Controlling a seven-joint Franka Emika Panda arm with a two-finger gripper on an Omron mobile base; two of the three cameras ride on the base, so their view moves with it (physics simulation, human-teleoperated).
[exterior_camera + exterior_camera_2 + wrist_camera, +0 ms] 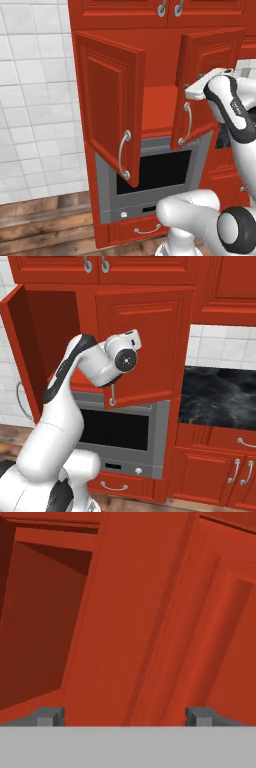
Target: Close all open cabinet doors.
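Red kitchen cabinetry fills the scene, with white wall tile (30,100) at 9 o'clock in the left base view and wood flooring (45,225) at 7 o'clock. Two cabinet doors stand open over one compartment above the oven. Left cabinet door (110,105) swings out widely toward the camera, its curved silver handle (123,155) near its lower free edge. Right cabinet door (207,85) is open at a narrower angle; its handle (186,124) hangs at 3 o'clock in the left base view. In the right base view this door (145,346) faces the camera at centre, the left door (15,341) edge-on at 9 o'clock. Gripper (125,716) faces the right door's panel at close range, jaws spread apart with nothing between them; whether the fingertips (50,716) touch the door cannot be told. Grey oven (150,175) with dark glass sits below the compartment, a drawer front (145,230) beneath it. Dark counter recess (220,396) lies at 3 o'clock in the right base view.
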